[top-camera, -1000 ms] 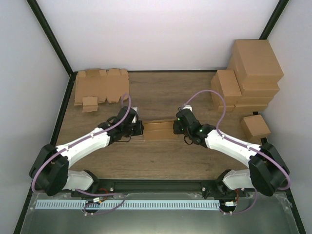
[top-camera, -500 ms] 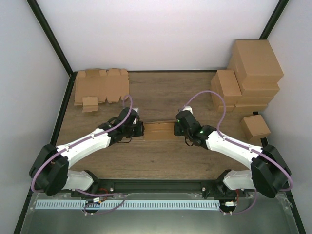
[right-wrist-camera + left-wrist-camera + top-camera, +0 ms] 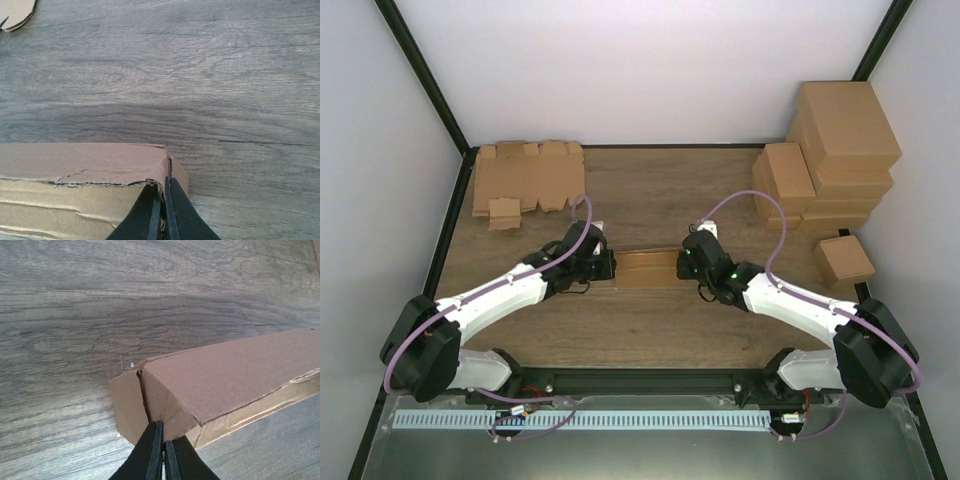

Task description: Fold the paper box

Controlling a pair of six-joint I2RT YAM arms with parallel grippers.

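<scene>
The wooden worktop [image 3: 650, 190] carries the cartons and blanks. At its far right corner stands a stack of closed cartons [image 3: 835, 150], and at the far left lie flat die-cut blanks [image 3: 525, 178]. Both are well apart from the work in the middle, probably finished pieces and spare stock kept out of the arms' reach.

The left arm [image 3: 490, 295] and right arm [image 3: 800, 305] stretch forward and inward from their bases, elbows low, so that their wrists face each other across the centre. This mirrored pose looks meant to hold one long piece at both ends at once.

Between them the paper box [image 3: 648, 268] is held up above the worktop, already formed into a long, shallow brown sleeve with its length running left to right.

The left tool [image 3: 161, 427] is almost fully closed, its two fingers pinching the thin end flap at the sleeve's left end, where the flap stands beside the folded corner. The right tool [image 3: 164, 185] is likewise nearly closed, nipping the cardboard edge at the right end, where the top panel's rim is torn and ragged. Gripping both ends likely steadies the sleeve so that the end flaps can be tucked in; that step seems not yet done.
</scene>
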